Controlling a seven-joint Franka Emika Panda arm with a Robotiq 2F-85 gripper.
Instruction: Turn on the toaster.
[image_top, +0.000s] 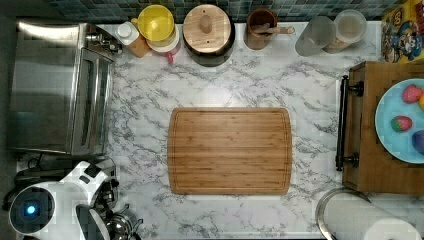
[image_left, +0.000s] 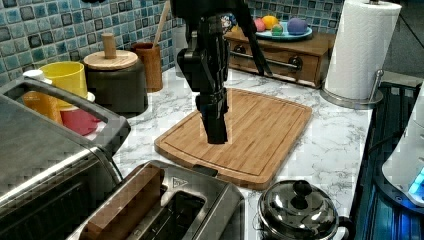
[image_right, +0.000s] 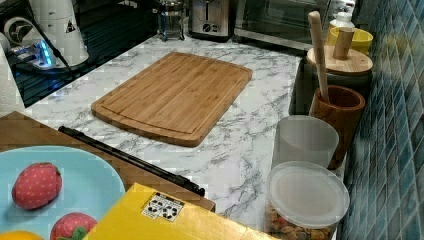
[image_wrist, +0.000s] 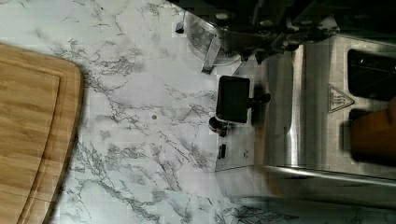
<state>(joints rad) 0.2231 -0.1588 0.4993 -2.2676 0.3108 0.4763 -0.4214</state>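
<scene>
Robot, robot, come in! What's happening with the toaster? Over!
Gripper hanging high above the toaster's lever end, holding nothing. Toaster untouched, black lever not yet pressed, a brown slice in one slot. Small steel pot beside the toaster.

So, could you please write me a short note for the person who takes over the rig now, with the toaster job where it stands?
Gripper: hangs pointing down high above the toaster's lever end, holding nothing.
Toaster: in the left view it stands at the near edge of the counter, between the toaster oven and a small steel pot. A brown slice sits in one slot.
Lever: black, on the end facing the board, not touched.
Done: nothing yet.
Left: bring the gripper to the lever and press it down.
</scene>
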